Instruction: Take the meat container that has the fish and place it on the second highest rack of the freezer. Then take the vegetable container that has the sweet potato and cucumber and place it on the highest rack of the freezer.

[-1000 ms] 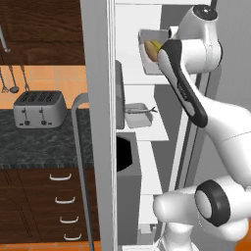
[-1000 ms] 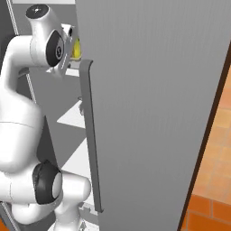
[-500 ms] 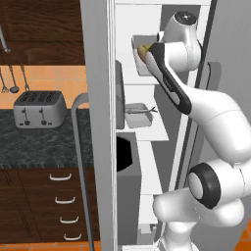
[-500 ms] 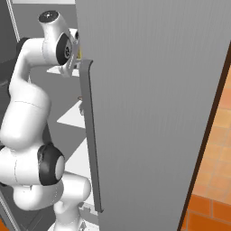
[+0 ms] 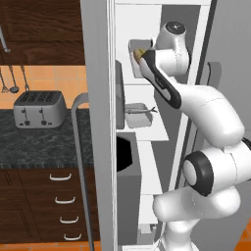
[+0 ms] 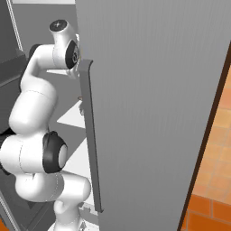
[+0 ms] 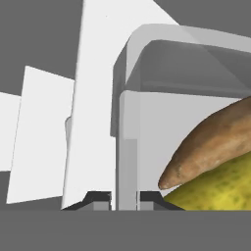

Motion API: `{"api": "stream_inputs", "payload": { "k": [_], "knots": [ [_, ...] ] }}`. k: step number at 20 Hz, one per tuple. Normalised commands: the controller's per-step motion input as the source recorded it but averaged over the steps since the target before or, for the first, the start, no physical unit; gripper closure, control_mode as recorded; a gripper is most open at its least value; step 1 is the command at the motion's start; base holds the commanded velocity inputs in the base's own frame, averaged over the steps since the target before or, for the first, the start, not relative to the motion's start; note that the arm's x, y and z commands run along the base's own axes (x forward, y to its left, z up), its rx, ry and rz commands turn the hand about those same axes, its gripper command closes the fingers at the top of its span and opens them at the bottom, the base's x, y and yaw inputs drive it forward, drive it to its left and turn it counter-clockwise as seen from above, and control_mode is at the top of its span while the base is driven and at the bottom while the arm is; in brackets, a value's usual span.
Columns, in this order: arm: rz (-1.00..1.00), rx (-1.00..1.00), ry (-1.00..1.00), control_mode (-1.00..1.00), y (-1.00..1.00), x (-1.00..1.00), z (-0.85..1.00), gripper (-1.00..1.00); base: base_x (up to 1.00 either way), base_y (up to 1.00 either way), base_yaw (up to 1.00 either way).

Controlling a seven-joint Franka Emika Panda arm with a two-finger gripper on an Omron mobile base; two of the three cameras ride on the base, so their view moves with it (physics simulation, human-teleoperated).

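Second step: the pincer (image 7: 124, 200), clamped on the vegetable container (image 7: 128, 162) rim, must set it on the highest rack (image 5: 145, 84).

translucent smooth plastic vegetable container (image 7: 147, 63), rough matt sweet potato (image 7: 215, 142), speckled stone counter (image 5: 39, 142), metal toaster (image 5: 39, 109).

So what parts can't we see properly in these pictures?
- Vegetable container, left base view: mostly behind the arm.
- Gripper, hand view: only its tips show at the bottom, straddling the container wall.
- Cucumber, hand view: cut off by the bottom edge.
- Freezer shelves, right base view: blocked by the door.
- Fish: too small for detail.
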Motion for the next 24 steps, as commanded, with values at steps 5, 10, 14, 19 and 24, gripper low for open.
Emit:
{"api": "stream_inputs", "payload": {
  "k": [5, 10, 14, 19, 24],
  "knots": [
    [0.00, 0.00, 0.00, -1.00, 0.00, 0.60, -0.15, 1.00, 0.00, 0.00, 0.00],
    [0.00, -0.01, 0.00, -1.00, 0.00, 0.58, -0.21, 1.00, 0.00, 0.00, 0.00],
    [0.00, -0.01, 0.00, -1.00, 0.00, 0.41, -0.15, 1.00, 0.00, 0.00, 0.00],
    [0.00, -0.01, 0.00, -1.00, 0.00, 0.02, 0.00, 1.00, 0.00, 0.00, 0.00],
    [0.00, 0.00, 0.00, -1.00, 0.00, 0.00, 0.00, -1.00, 0.00, 0.00, 0.00]
  ]
}}
